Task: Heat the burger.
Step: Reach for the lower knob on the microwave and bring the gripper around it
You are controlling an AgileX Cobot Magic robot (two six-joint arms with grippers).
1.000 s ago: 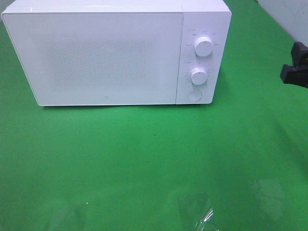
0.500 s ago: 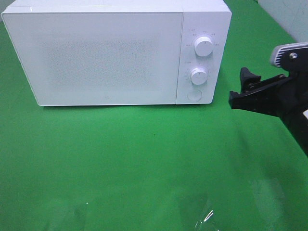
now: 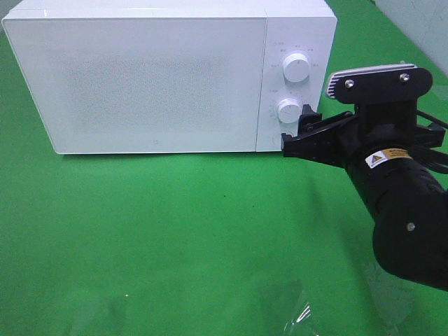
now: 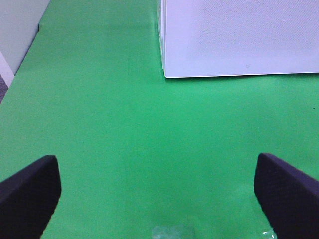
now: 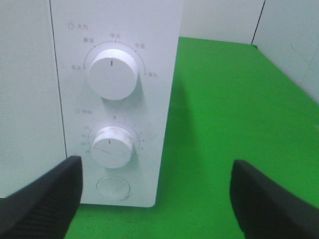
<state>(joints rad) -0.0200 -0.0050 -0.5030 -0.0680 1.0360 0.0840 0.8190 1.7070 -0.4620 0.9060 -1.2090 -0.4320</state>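
My right claw (image 3: 295, 127) hangs released, fingers spread wide, close to the round button (image 5: 113, 188) on the microwave (image 3: 154, 77). My left claw (image 4: 157, 194) gapes empty above the green cloth (image 4: 124, 129).

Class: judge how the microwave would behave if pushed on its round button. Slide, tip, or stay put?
The microwave is a broad, low box sitting flat, so it probably won't tip. The button sits low on its front, which also favours staying put. The green cloth may wrinkle if it slides.
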